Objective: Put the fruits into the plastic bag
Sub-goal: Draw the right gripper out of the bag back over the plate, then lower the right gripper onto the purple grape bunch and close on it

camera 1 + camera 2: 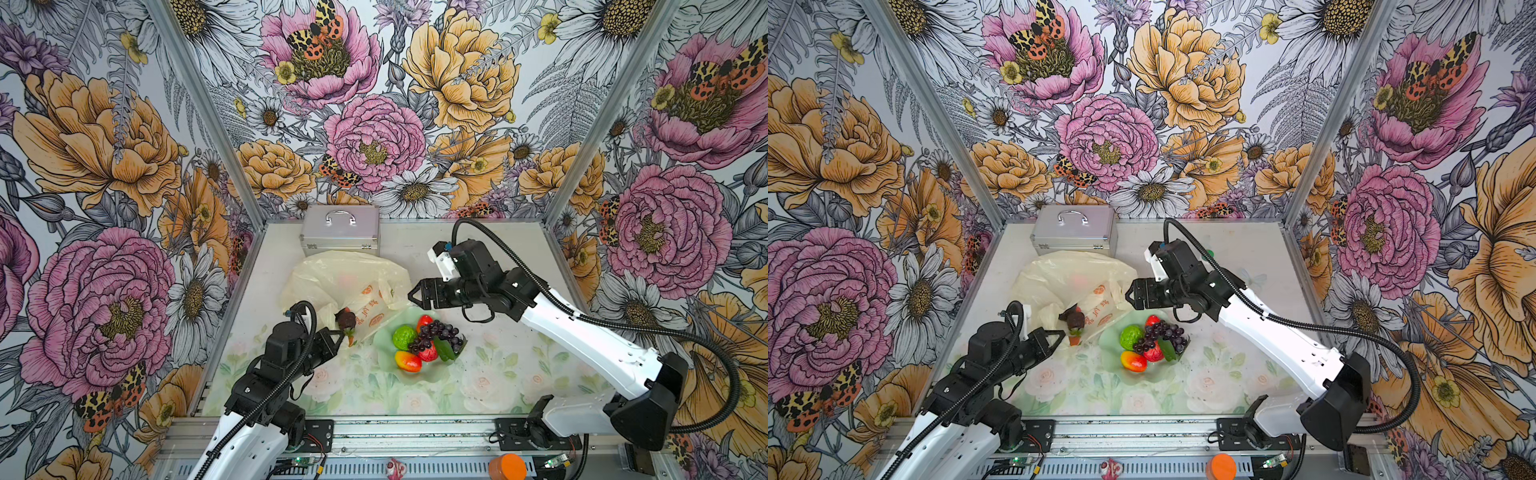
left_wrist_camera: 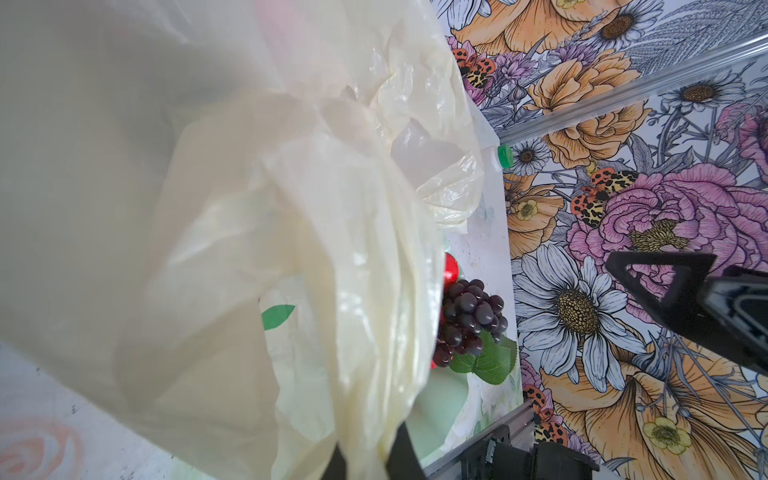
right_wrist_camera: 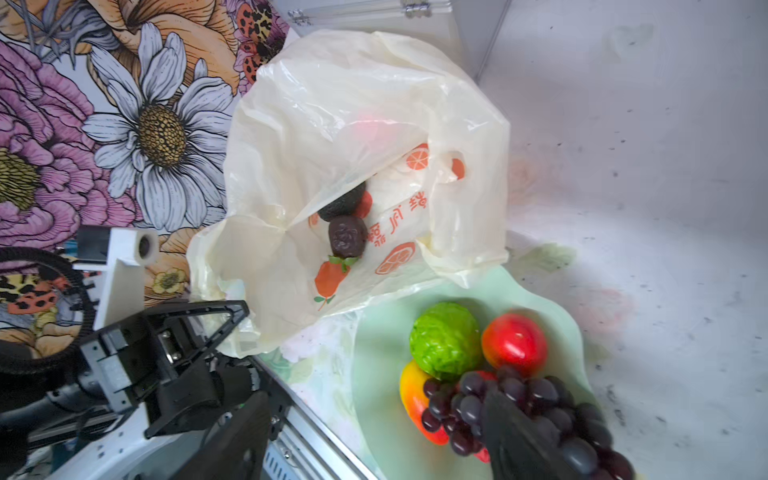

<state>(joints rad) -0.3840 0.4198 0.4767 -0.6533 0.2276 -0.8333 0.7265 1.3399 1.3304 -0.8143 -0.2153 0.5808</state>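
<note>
The pale-yellow plastic bag (image 1: 332,278) (image 3: 332,104) lies behind the wavy green dish (image 1: 434,372), its mouth held up. My left gripper (image 1: 343,332) (image 2: 368,461) is shut on the bag's near rim. In the mouth lie a dark mangosteen (image 3: 347,235) (image 1: 345,319) and an avocado (image 3: 343,201). A pinkish shape shows through the film deeper in. The dish holds a lime-green ball (image 1: 404,336), a grape bunch (image 1: 440,334), a red apple (image 1: 424,321), a mango (image 1: 408,360) and a strawberry (image 1: 429,352). My right gripper (image 1: 411,296) (image 3: 374,449) hovers open and empty above the dish's far edge.
A silver metal case (image 1: 340,230) stands against the back wall behind the bag. A green-capped bottle (image 2: 505,156) sits at the back right. An orange object (image 1: 507,467) and a small pink one (image 1: 395,467) rest on the front rail.
</note>
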